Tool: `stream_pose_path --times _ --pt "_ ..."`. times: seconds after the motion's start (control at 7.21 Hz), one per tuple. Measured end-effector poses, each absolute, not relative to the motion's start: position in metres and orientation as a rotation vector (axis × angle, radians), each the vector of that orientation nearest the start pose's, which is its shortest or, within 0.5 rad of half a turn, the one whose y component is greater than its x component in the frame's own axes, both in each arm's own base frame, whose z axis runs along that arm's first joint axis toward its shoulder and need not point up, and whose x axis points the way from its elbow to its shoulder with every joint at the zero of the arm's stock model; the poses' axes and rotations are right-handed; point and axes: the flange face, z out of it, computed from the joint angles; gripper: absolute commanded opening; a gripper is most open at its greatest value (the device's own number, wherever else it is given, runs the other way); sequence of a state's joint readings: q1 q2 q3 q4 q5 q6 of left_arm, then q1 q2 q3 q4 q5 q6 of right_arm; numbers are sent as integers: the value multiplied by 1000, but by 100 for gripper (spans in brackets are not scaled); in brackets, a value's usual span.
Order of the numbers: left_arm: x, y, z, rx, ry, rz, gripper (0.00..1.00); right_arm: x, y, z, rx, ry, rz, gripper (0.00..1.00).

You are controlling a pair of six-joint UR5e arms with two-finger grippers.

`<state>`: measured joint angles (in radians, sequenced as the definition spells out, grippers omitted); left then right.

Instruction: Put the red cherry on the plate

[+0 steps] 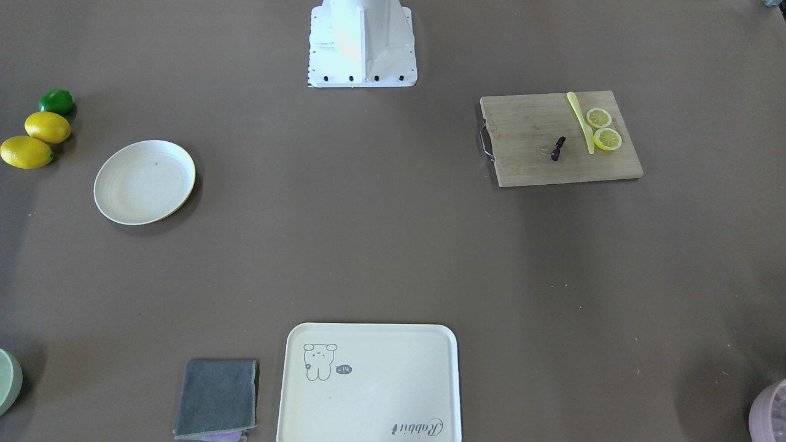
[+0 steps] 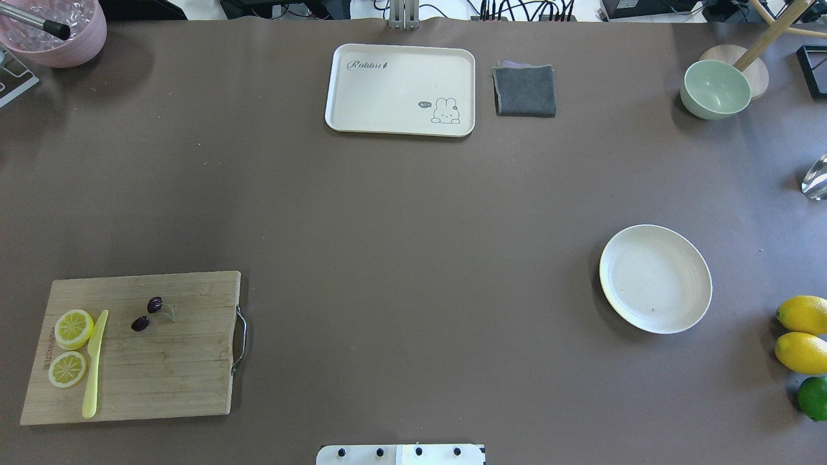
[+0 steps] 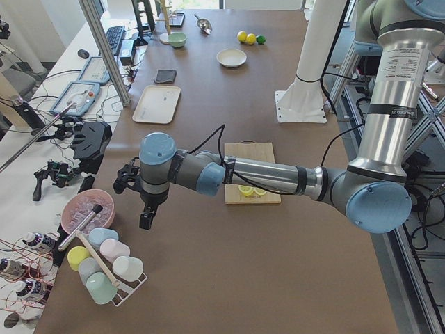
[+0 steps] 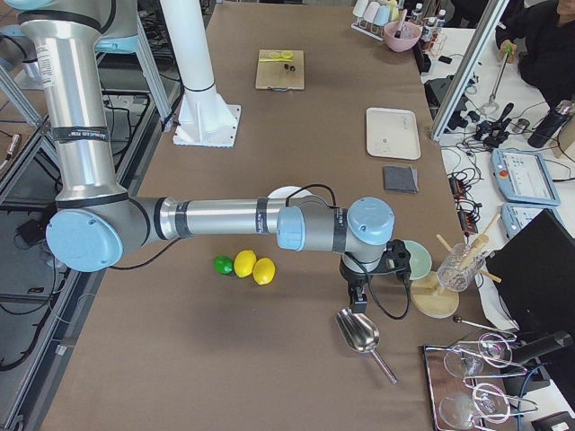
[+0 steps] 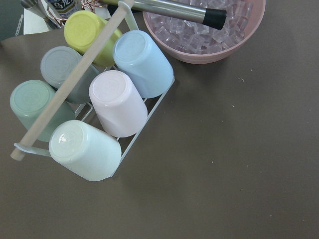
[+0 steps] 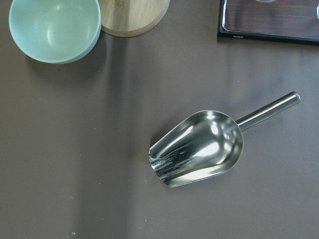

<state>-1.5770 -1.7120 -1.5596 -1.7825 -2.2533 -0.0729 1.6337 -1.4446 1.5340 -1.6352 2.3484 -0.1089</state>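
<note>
- Left gripper (image 3: pixel 147 219): held over bare table, just beside the cup rack (image 5: pixel 75 74) and the pink ice bowl (image 5: pixel 209 50); whether it is open or closed cannot be told.
- Right gripper (image 4: pixel 357 299): held above the metal scoop (image 6: pixel 197 147), near the green bowl (image 6: pixel 52 27); its state cannot be told either.
- Red cherry (image 2: pixel 154 305): laid on the cutting board (image 2: pixel 161 368), well apart from the left gripper.
- Plate (image 2: pixel 656 278): set on the table, well apart from the right gripper.

Left hand (image 3: pixel 147 217) and right hand (image 4: pixel 357 294), in side views only, openness unclear; lime (image 2: pixel 813 398) clipped at overhead edge.
</note>
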Motion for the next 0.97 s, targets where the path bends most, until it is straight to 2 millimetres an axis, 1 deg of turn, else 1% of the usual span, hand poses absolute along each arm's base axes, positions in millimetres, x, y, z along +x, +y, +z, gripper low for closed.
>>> stream_pose_path --times 0.55,0.97 --pt "-72 -563 577 292 706 40 98 97 -540 618 90 -774 -53 100" --pt "-72 -563 579 286 708 38 98 97 -540 617 92 -776 -54 100"
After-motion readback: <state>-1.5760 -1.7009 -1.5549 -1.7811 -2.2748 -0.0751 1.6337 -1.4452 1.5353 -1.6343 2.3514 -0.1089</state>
